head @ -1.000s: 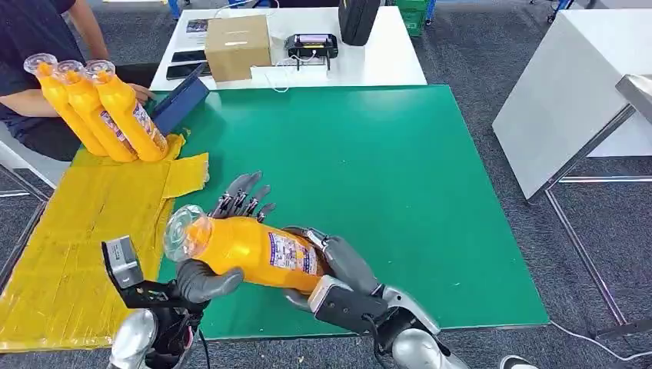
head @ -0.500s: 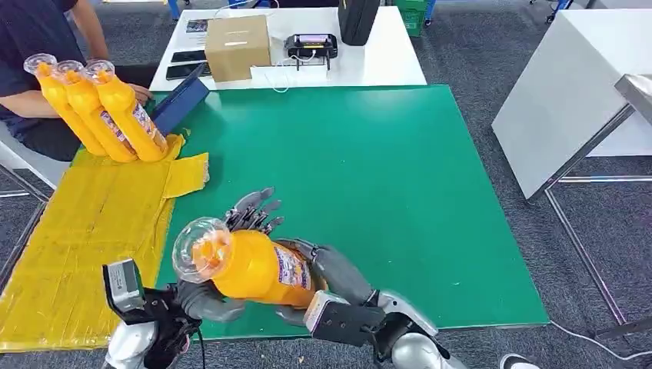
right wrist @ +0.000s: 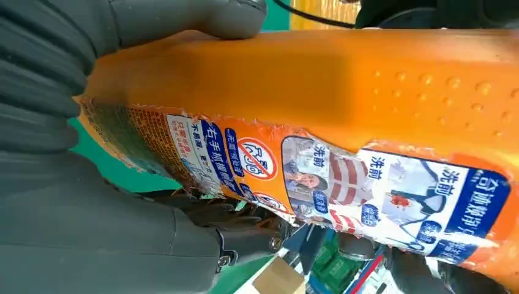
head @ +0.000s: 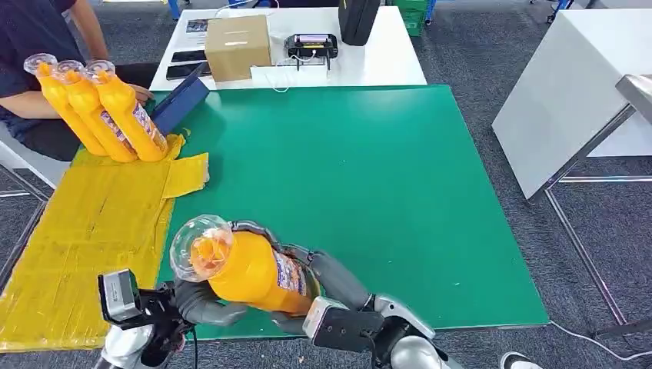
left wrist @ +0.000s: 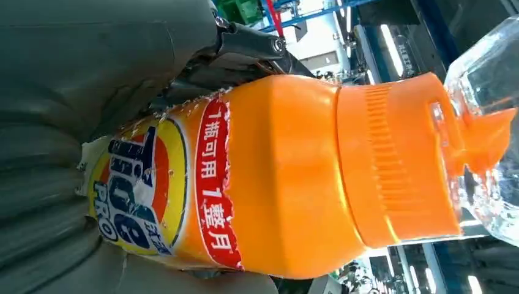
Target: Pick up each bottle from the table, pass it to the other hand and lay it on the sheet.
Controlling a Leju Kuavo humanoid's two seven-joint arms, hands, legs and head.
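An orange detergent bottle [head: 254,273] with a clear cap [head: 200,246] hangs above the green table's near edge, cap pointing toward the yellow sheet [head: 84,223]. My left hand [head: 204,302] holds it near the cap end, thumb below and fingers curled over the top. My right hand [head: 327,278] grips its base end. In the left wrist view the bottle [left wrist: 281,177] lies against my left hand [left wrist: 92,73]. The right wrist view has the labelled bottle [right wrist: 367,92] in my right hand [right wrist: 61,184]. Three more orange bottles [head: 104,111] lie side by side at the sheet's far end.
A person [head: 38,46] sits at the far left behind the sheet, beside a blue tablet [head: 181,104]. A white table [head: 369,61] beyond the green table [head: 384,177] carries a cardboard box [head: 237,46] and devices. Another white table [head: 569,92] stands to the right.
The bottle has been turned a little so its cap end faces me more. My left hand's fingers, spread behind the bottle before, now curl over it. My right hand stays on the base.
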